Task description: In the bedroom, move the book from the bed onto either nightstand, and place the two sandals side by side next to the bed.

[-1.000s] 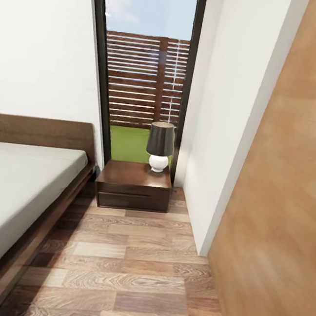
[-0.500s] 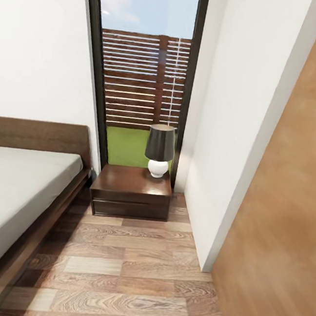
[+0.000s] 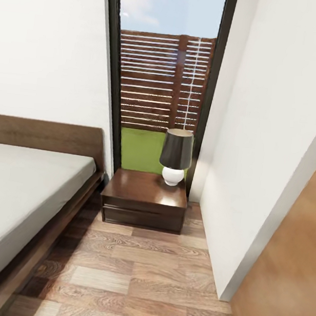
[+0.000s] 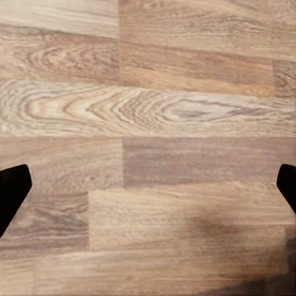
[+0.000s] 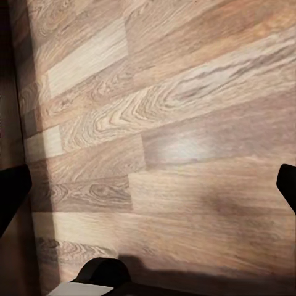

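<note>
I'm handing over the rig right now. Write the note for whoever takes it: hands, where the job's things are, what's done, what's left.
Left hand: open, nothing in it, over bare wood floor.
Right hand: open, nothing in it, over the floor too.
Head view: the bed lies at left, its visible mattress bare. The nightstand stands beside the headboard under the window, a lamp at its back right and its front top free.
The book and the sandals are out of frame, so nothing confirms any step as done.
Left: find the book, set it on the nightstand, then pair the sandals next to the bed.
</note>
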`<state>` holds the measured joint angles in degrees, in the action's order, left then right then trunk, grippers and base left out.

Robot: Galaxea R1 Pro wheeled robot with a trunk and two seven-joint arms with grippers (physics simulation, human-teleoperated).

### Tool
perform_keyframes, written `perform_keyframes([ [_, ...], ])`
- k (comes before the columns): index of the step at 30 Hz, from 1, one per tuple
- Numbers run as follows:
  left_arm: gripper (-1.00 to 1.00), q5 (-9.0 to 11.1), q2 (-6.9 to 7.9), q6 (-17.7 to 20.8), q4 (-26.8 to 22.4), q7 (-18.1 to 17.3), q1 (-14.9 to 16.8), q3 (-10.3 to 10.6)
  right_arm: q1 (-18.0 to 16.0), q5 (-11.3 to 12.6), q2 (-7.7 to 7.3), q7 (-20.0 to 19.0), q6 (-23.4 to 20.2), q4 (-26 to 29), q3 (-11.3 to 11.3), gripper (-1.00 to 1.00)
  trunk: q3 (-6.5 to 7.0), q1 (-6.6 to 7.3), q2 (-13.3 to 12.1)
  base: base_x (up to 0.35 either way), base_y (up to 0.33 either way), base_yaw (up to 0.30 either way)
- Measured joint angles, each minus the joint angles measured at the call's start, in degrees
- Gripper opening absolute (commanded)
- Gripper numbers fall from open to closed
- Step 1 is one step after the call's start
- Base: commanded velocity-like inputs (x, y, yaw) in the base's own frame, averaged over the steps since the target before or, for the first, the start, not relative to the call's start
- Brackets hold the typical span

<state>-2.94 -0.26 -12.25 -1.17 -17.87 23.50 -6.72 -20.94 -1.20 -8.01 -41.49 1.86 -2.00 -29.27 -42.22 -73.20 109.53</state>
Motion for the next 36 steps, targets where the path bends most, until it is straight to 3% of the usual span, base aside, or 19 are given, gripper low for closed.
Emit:
perform_keyframes([
  [12, 1.0, 0.01, 0.0, 0.01, 0.0, -0.01, 0.0, -0.01, 0.0, 0.0, -0.02, 0.0, -0.02, 0.0, 0.0, 1.0, -0.27, -0.01, 0.0, 0.219, -0.092, 0.276],
  [36, 1.0, 0.04, 0.0, 0.0, 0.0, 0.0, 0.0, -0.02, 0.0, 0.0, -0.01, 0.0, -0.02, 0.0, 0.0, 1.0, -0.8, -0.03, 0.0, 0.01, -0.007, 0.276],
])
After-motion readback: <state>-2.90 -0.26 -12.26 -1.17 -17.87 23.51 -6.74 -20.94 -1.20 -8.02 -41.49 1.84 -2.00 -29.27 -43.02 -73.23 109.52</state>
